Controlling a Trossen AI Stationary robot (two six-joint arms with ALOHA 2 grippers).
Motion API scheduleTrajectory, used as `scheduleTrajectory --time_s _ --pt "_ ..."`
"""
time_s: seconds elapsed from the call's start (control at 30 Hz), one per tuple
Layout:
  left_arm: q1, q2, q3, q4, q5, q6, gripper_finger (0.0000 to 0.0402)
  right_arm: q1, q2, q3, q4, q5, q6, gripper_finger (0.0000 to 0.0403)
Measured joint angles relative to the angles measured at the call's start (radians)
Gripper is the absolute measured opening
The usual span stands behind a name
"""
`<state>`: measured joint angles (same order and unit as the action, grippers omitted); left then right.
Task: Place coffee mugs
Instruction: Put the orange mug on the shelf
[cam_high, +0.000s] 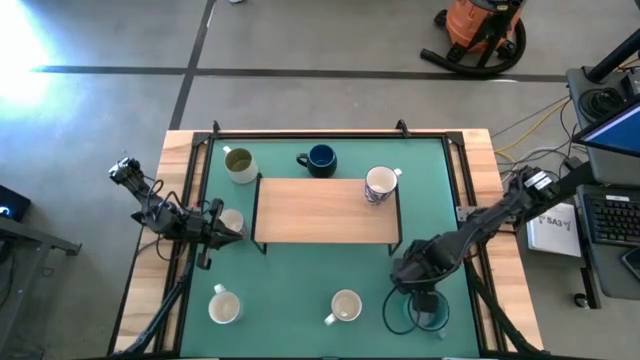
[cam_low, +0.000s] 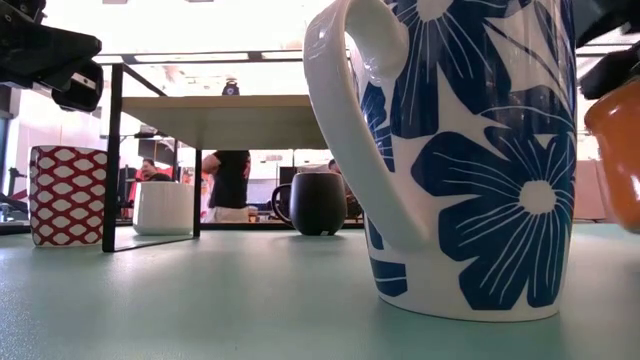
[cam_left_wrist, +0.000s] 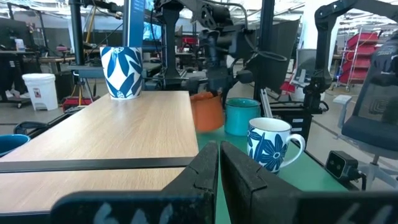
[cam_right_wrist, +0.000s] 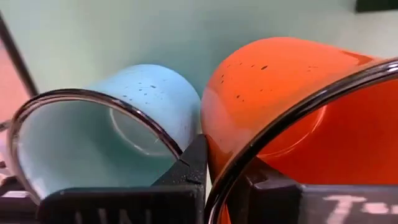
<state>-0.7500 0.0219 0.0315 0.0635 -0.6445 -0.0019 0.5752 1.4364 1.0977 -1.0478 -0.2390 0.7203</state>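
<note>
The right gripper (cam_high: 424, 300), down at the table's five o'clock corner, has its jaws pinched on the rim of the orange mug (cam_right_wrist: 292, 106), one finger inside the wall and one outside. The teal mug (cam_right_wrist: 112, 124) sits touching it, so any lift wants to go straight up or the neighbour gets knocked. These are glazed ceramic by the look of them: stiff, slick, fairly heavy for a rim pinch, and liable to chip if clinked together. A grip across the rim opposite the handle looks like the steadiest hold.

The left gripper (cam_high: 215, 228), jaws together and empty, waits at nine o'clock beside the wooden shelf (cam_high: 325, 210) in the middle. One flowered mug (cam_high: 381, 184) already stands on the shelf's two o'clock corner; the rest of the top is bare, so there is room. An olive mug (cam_high: 239, 163) and a navy mug (cam_high: 320, 159) stand behind it toward twelve; white mugs (cam_high: 345, 307) dot the mat (cam_high: 300, 280) at six and seven
</note>
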Motion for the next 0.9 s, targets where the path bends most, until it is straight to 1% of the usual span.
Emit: scheduleTrajectory --time_s 0.13,0.33,0.43,0.63,0.9 --pt "0.0 0.0 0.0 0.0 0.0 0.0 0.0 0.037 0.0 0.04 -0.008 -0.001 0.067 0.0015" --pt "0.0 0.0 0.0 0.0 0.0 0.0 0.0 0.086 0.0 0.097 -0.006 0.003 0.066 0.0014" --pt "0.0 0.0 0.0 0.0 0.0 0.0 0.0 0.101 0.0 0.112 -0.012 0.004 0.04 0.0014" --pt "0.0 0.0 0.0 0.0 0.0 0.0 0.0 0.121 0.0 0.123 -0.059 0.058 -0.109 0.0014" --pt "0.0 0.0 0.0 0.0 0.0 0.0 0.0 0.124 -0.002 0.124 -0.065 0.055 -0.34 0.0014"
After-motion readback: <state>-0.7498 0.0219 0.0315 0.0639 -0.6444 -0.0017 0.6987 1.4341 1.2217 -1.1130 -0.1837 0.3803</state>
